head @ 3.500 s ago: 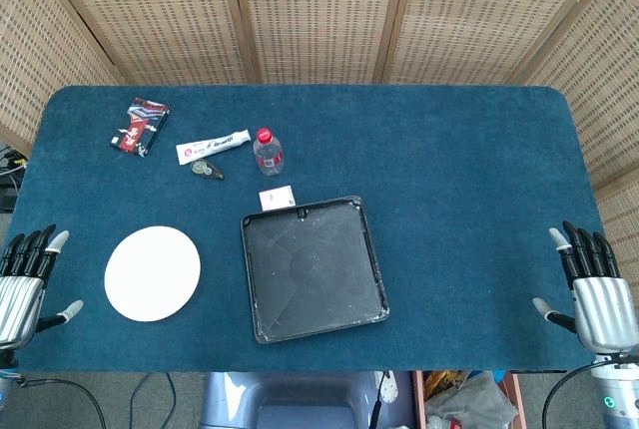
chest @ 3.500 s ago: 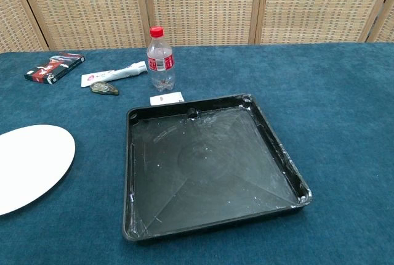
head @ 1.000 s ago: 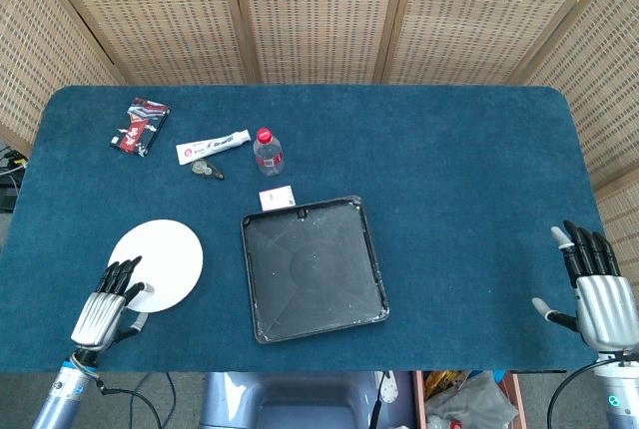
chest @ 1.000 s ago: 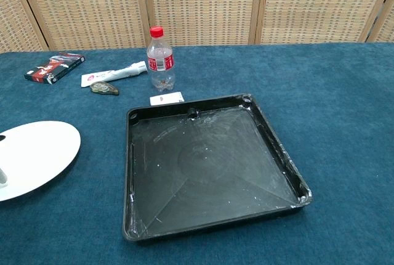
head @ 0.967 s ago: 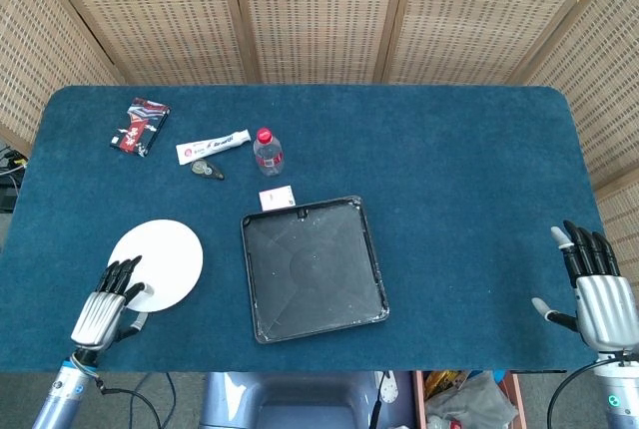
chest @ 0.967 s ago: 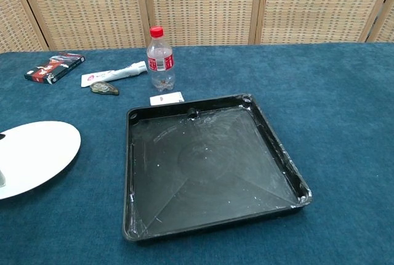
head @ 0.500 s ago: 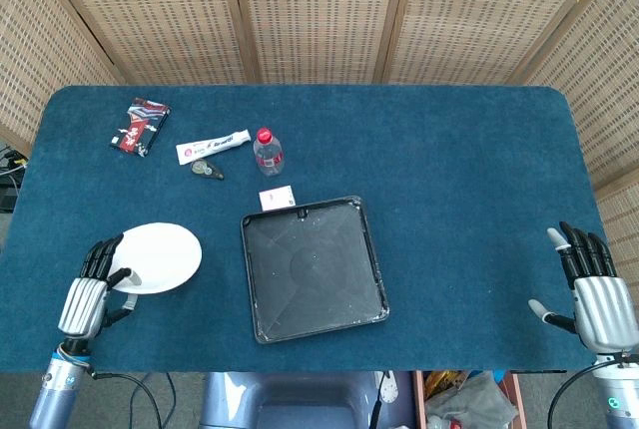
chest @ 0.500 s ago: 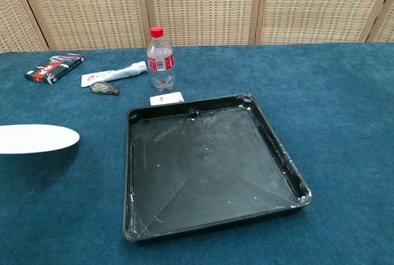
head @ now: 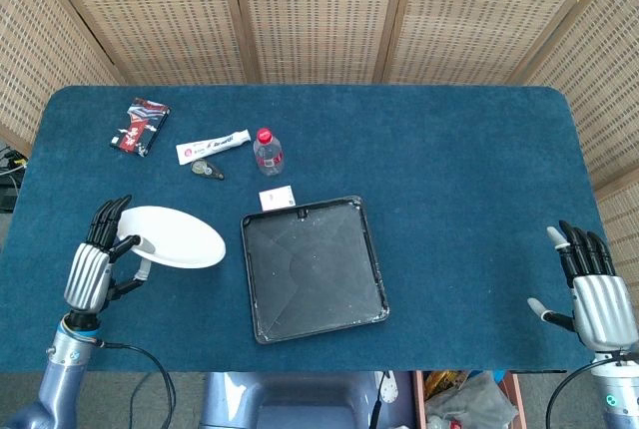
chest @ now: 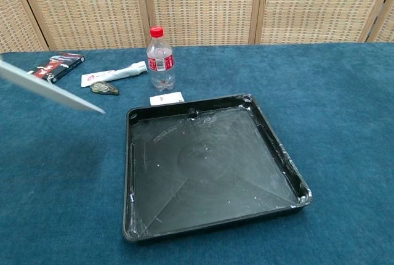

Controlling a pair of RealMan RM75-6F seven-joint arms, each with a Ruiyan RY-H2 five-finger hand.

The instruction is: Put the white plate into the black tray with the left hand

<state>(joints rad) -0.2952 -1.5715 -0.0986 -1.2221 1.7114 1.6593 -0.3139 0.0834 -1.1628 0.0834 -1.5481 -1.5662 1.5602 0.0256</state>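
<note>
My left hand [head: 98,257] grips the left rim of the white plate [head: 175,237] and holds it lifted above the table, left of the black tray [head: 311,269]. In the chest view the plate [chest: 52,90] shows nearly edge-on, tilted down to the right, with the hand out of frame. The tray [chest: 209,164] lies empty at the table's front middle. My right hand [head: 591,291] hovers open at the front right corner, fingers spread, holding nothing.
Behind the tray stand a red-capped water bottle [head: 268,152], a small white card [head: 276,196], a white tube [head: 213,146], a small dark object [head: 208,170] and a dark packet [head: 141,126]. Blue cloth covers the table [head: 459,190]; wicker screens stand behind it.
My left hand came in from the table's edge, took the plate by its left rim and lifted it off the cloth, moving it up and rightward toward the tray. The right hand barely moved.
</note>
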